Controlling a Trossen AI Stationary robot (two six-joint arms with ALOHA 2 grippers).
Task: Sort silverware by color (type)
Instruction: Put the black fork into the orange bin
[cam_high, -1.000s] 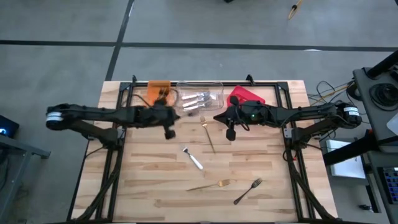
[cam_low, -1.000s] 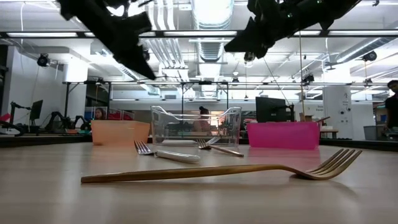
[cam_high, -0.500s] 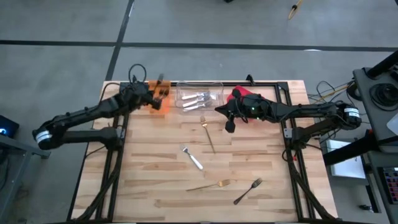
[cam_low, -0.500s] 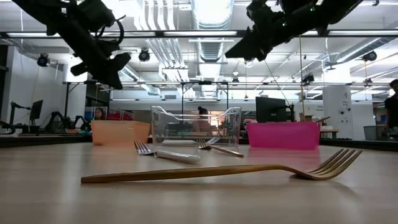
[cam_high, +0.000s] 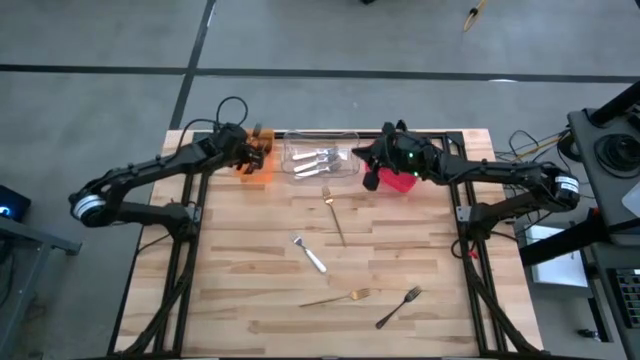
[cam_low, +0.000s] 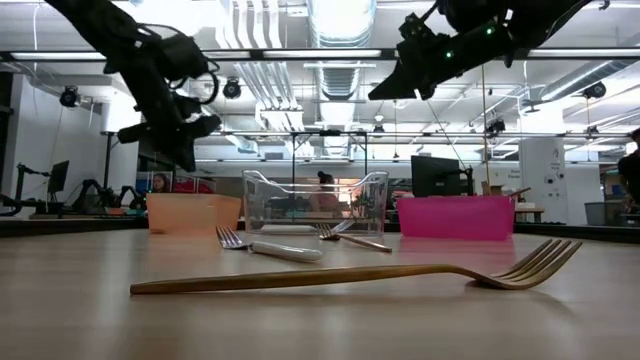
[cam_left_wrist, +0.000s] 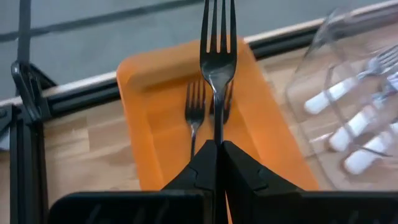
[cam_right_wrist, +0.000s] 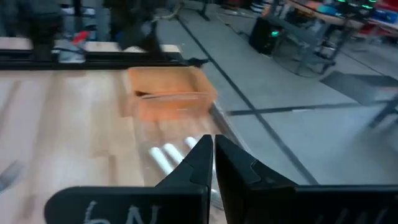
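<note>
My left gripper (cam_left_wrist: 217, 144) hangs over the orange bin (cam_high: 256, 162) at the table's far left, shut on a dark fork (cam_left_wrist: 217, 37). Another dark fork (cam_left_wrist: 194, 115) lies in that bin. My right gripper (cam_high: 371, 178) is shut with nothing showing between its fingers, above the gap between the clear bin (cam_high: 322, 160) and the red bin (cam_high: 402, 178). White-handled silver forks (cam_high: 318, 158) lie in the clear bin. On the table lie two gold forks (cam_high: 335, 218) (cam_high: 342, 296), a white-handled utensil (cam_high: 311, 255) and a black fork (cam_high: 398, 307). My left gripper pinches the dark fork's handle (cam_left_wrist: 217, 127) between its two fingers. The fingers slant down from the table's left and lie along the fork. Its tines (cam_left_wrist: 217, 25) stick out past the fingertips. The fork is lifted clear above the orange bin.
The three bins stand in a row along the far edge, inside a black frame (cam_high: 300, 133). Bare wood lies at the table's near left (cam_high: 230, 290). In the low view the nearest gold fork (cam_low: 350, 275) stretches across the foreground.
My left gripper has swung from the table's middle toward the far left, rolling as it went, and now hangs over the orange bin. My right gripper has moved toward the far edge, to between the clear and red bins. The utensils on the table have stayed put.
</note>
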